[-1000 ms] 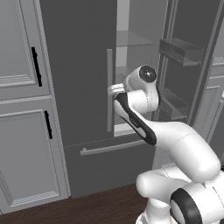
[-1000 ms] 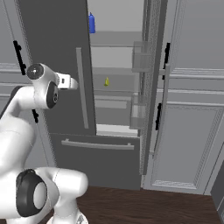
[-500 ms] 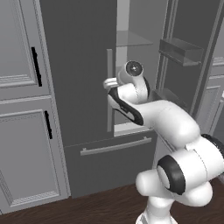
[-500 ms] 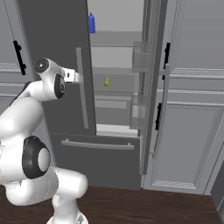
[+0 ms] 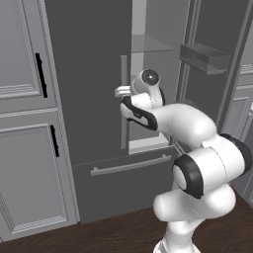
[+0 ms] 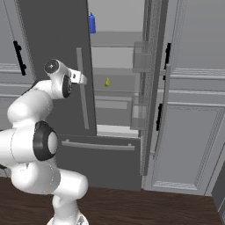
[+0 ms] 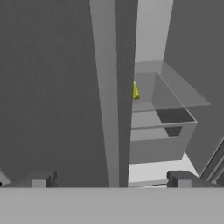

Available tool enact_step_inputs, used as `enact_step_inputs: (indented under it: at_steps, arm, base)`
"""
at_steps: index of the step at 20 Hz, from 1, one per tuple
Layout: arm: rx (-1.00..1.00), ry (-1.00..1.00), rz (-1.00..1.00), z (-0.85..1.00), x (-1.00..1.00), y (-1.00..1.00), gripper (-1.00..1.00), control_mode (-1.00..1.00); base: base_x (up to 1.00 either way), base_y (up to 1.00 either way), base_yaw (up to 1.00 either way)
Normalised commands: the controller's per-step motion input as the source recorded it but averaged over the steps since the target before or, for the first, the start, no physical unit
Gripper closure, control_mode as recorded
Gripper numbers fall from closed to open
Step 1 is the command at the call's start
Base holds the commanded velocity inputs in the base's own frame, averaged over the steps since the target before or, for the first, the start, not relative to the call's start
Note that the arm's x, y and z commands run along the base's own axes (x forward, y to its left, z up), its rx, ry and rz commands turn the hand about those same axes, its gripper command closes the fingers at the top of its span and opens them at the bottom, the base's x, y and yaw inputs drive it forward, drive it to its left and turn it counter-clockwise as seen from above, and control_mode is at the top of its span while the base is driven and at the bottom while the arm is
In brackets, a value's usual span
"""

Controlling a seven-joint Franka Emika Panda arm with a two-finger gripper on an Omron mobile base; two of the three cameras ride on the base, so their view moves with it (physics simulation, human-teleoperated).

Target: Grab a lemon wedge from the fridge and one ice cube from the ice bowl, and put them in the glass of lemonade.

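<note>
The fridge (image 5: 89, 74) stands with its left door closed and its right door swung open. The tiny yellow lemon wedge (image 6: 107, 82) lies on a clear middle shelf inside, also seen past the door edge as the lemon wedge (image 7: 135, 91). My gripper (image 5: 118, 92) hovers in front of the left door's pale vertical handle (image 5: 123, 101), at about the height of the wedge's shelf. In the hand view the gripper (image 7: 111, 179) is open, and the handle (image 7: 109, 96) runs up between its fingertips (image 7: 39, 180). The ice bowl and the glass of lemonade are out of view.
A blue bottle (image 6: 92, 23) stands on the top shelf. The open right door (image 6: 147, 66) carries clear bins (image 5: 205, 57) and juts out beside the opening. Panelled grey cabinets (image 5: 24, 123) flank the fridge, and a drawer handle (image 5: 131, 164) runs below.
My hand has drifted a little left, closer to the left door's handle, while the elbow and forearm swung up and round. The jaws stay wide; the wedge has not moved.
</note>
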Motion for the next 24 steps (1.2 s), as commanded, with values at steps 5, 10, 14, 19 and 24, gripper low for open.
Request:
enact_step_inputs:
  at_steps: [5,10,14,19,24]
  arm:
    - [0.00,0.00,0.00,0.00,0.35,-0.02,-1.00,-1.00]
    - [0.00,0.02,0.00,0.00,0.46,0.00,-1.00,-1.00]
    - [0.00,0.00,0.00,-0.16,0.52,0.00,-1.00,-1.00]
    - [0.00,0.00,0.00,-0.30,0.46,0.00,-1.00,-1.00]
    - [0.00,0.00,0.00,-0.28,0.35,0.05,-1.00,-1.00]
  base:
    - [0.00,0.00,0.00]
    - [0.00,0.00,0.00]
    - [0.00,0.00,0.00]
    - [0.00,0.00,0.00]
    - [0.00,0.00,0.00]
